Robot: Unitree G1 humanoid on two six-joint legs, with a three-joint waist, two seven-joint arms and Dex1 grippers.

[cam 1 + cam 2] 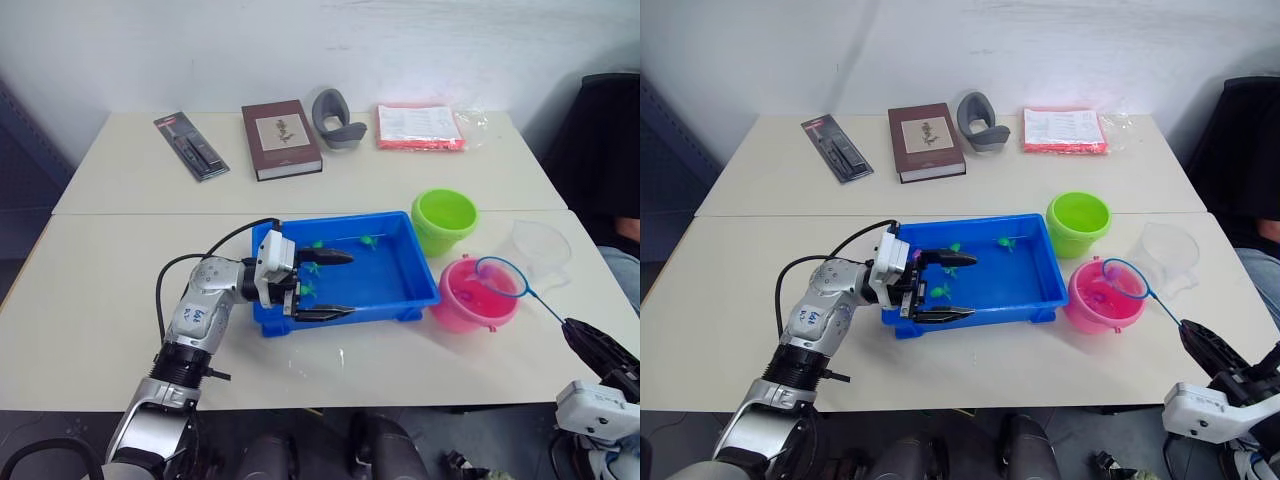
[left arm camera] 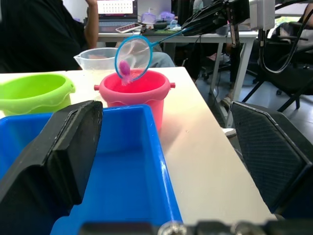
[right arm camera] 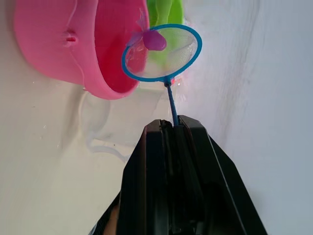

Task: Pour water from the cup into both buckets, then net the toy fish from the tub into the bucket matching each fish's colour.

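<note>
A blue tub sits beside the pink bucket. The right gripper, clamped on the net handle, holds the hoop over that bucket's mouth, a pink fish in the mesh. The left gripper rests wide apart over the tub.

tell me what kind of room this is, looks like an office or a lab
Probably a shared office or lab workspace: the left wrist view shows a person seated at a desk with a laptop, and two pale tables pushed together hold a book.
</note>
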